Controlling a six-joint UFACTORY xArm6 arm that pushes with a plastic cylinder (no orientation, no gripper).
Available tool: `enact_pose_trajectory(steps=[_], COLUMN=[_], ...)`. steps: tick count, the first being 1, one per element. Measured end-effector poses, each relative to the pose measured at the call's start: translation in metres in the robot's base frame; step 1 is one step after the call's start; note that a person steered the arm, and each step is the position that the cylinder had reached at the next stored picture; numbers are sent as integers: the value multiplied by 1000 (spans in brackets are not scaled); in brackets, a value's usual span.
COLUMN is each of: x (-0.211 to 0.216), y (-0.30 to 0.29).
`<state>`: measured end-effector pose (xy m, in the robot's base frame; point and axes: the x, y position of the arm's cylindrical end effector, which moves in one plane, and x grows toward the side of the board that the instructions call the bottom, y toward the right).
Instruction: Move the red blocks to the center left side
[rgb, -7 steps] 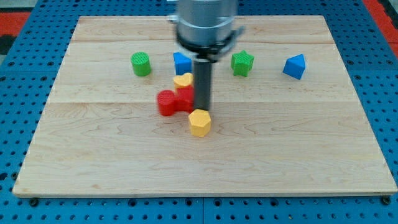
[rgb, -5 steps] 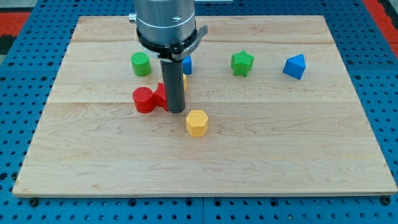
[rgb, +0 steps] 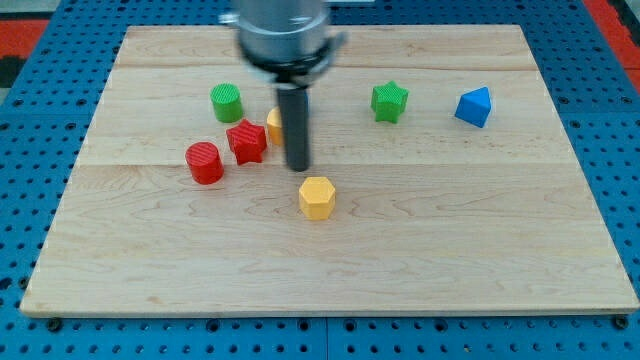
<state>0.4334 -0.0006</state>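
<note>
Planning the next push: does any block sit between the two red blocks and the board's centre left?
Nothing visible does. The red cylinder block and red star-shaped block have bare wooden board to the view's left; the green cylinder block sits above that path.

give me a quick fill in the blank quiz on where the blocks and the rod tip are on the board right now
1. The red cylinder lies to the view's ____ of the red star.
2. My tip sits just above the ____ hexagon.
3. The block farthest to the view's right is the ____ one.
4. The green cylinder and the green star make ____ green blocks.

Missing words: left; yellow; blue; two
</note>
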Motion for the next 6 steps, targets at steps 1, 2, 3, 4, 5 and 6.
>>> enact_pose_trajectory(steps=[1, 2, 3, 4, 5, 6], x=[-40, -27, -5, 4, 20, 66], y=[22, -44, -119, -122, -112, -145])
